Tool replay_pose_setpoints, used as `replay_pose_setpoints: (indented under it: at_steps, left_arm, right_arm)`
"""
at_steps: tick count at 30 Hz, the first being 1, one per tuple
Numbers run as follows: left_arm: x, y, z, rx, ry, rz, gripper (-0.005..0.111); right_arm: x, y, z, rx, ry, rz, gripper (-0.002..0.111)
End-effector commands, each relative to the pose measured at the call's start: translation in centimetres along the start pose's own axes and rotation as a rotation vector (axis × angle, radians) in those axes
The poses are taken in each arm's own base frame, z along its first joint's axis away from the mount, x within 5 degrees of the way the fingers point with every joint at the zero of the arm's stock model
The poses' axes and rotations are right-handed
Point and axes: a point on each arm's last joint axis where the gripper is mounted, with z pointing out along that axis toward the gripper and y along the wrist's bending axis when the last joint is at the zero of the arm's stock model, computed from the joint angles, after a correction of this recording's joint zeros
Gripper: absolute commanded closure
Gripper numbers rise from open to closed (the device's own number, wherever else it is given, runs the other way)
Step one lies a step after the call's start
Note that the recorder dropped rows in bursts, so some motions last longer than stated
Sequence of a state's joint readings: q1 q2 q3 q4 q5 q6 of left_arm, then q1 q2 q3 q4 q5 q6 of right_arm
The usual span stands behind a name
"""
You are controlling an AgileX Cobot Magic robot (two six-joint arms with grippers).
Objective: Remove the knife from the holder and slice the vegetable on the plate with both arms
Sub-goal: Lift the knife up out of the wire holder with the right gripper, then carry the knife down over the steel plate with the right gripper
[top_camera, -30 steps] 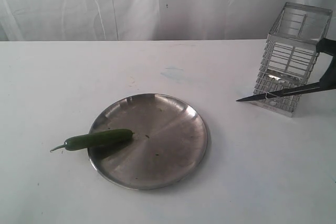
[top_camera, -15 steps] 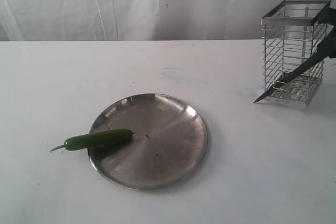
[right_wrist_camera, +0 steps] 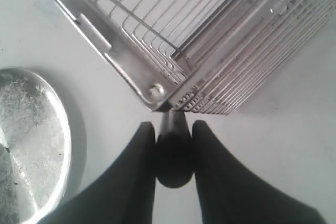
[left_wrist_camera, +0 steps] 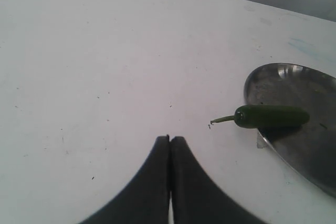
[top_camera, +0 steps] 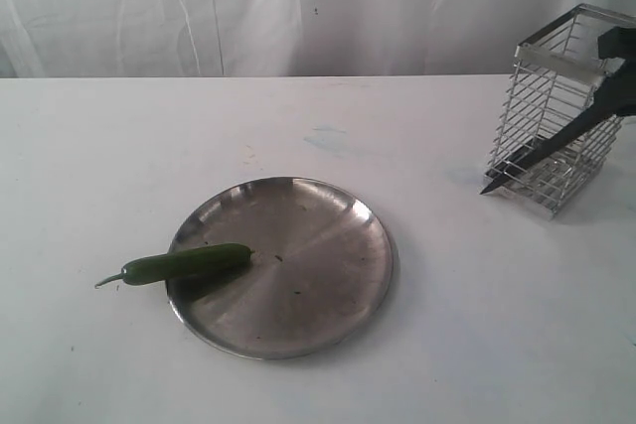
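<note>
Left gripper: closed tight.
Left fingers: two black ones, pressed flat together from tip to base, with nothing between them.
Right gripper: squeezing the knife by its black handle.
Right fingers: two black ones, a little apart, one on each side of the handle and touching it.
Right arm: only a small black part shows, high up at the right edge of the exterior view.

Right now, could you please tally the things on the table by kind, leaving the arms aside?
Knife: 1
Holder: 1
Pepper: 1
Plate: 1
Total: 4
</note>
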State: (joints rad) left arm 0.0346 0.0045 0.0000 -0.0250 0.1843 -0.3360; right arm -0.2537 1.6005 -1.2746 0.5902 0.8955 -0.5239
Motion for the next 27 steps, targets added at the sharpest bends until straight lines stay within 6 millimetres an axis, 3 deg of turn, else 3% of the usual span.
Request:
replay_pose_setpoints:
  at_steps: [1, 10, 19, 23, 27]
  left_arm:
    - [0.0, 0.0, 0.0, 0.007, 0.000, 0.007, 0.107]
    - [0.0, 0.0, 0.0, 0.007, 0.000, 0.007, 0.107]
    - [0.0, 0.0, 0.0, 0.007, 0.000, 0.007, 0.107]
    - [0.0, 0.0, 0.0, 0.007, 0.000, 0.007, 0.107]
    - [0.0, 0.0, 0.0, 0.007, 0.000, 0.007, 0.107]
  right_arm:
    - [-0.9, 1.7, -1.1, -0.033, -0.139, -0.116, 0.108]
    - [-1.5, 4.8, -7.7, -0.010, -0.317, -0.230, 0.108]
    - [1.0, 8.6, -12.8, -0.134, -0.317, -0.301, 0.108]
    - [1.6, 9.7, -13.4, -0.251, -0.379, -0.244, 0.108]
    - [2.5, 10.1, -11.3, -0.447, -0.406, -0.163, 0.108]
